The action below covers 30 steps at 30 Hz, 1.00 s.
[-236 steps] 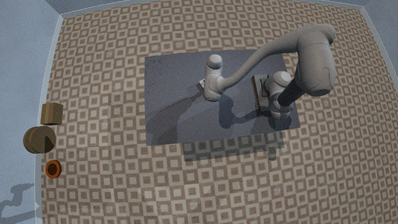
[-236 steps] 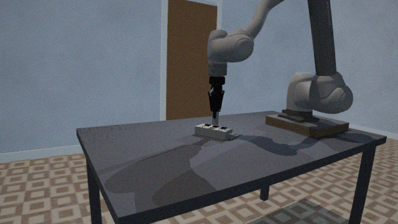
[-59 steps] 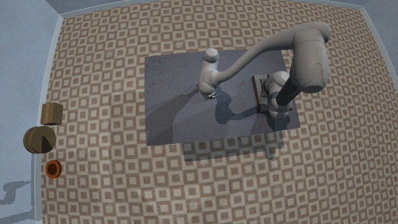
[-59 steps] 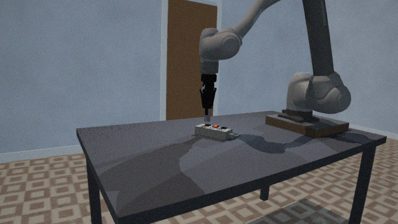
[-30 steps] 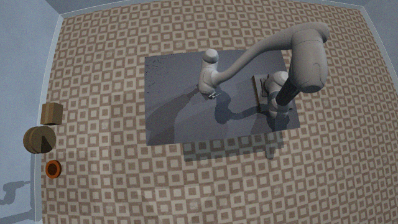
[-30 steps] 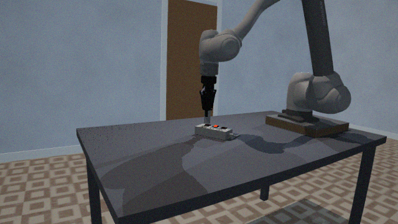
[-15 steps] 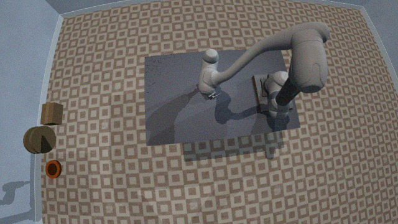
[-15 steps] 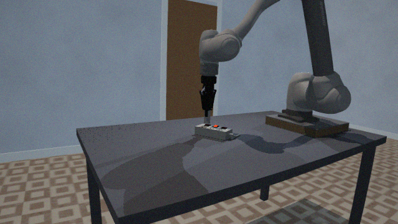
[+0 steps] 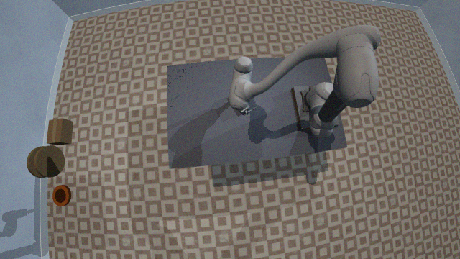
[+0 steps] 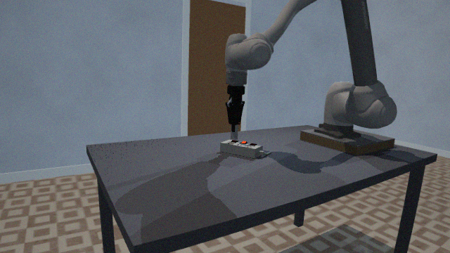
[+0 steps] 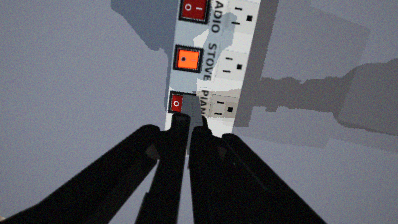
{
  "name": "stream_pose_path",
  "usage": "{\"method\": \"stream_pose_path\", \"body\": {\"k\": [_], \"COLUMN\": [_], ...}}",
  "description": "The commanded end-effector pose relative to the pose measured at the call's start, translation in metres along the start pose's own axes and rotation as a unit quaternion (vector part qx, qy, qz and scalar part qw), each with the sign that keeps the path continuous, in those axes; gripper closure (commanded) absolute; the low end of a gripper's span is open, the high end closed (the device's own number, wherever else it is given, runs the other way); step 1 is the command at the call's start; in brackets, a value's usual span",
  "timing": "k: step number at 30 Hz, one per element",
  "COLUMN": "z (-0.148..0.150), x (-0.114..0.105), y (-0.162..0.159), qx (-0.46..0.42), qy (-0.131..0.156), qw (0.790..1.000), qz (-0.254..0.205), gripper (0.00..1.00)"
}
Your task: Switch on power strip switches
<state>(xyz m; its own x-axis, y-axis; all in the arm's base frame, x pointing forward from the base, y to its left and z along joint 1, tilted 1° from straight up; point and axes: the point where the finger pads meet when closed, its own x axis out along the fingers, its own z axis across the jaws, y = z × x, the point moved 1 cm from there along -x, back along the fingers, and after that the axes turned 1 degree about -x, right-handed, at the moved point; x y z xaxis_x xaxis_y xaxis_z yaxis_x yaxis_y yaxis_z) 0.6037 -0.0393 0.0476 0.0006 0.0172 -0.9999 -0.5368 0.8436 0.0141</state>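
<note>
Pressure should be kept straight down on the dark piano switch (image 11: 177, 103), at the power strip's (image 10: 242, 147) near end beside the lit stove switch (image 11: 188, 59), by the clenched, empty gripper (image 11: 188, 131).

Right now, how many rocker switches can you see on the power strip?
3: the RADIO switch at the far end, the lit STOVE switch in the middle, and the PIANO switch nearest the end effector.
</note>
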Motion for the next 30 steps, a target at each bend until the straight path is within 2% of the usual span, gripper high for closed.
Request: {"method": "stream_pose_path", "body": {"k": [1, 30], "z": [0.0, 0.0], "x": [0.0, 0.0089], "y": [0.0, 0.0], "qx": [0.0, 0.0], "qy": [0.0, 0.0], "qw": [1.0, 1.0], "qz": [0.0, 0.0], "gripper": [1.0, 1.0]}}
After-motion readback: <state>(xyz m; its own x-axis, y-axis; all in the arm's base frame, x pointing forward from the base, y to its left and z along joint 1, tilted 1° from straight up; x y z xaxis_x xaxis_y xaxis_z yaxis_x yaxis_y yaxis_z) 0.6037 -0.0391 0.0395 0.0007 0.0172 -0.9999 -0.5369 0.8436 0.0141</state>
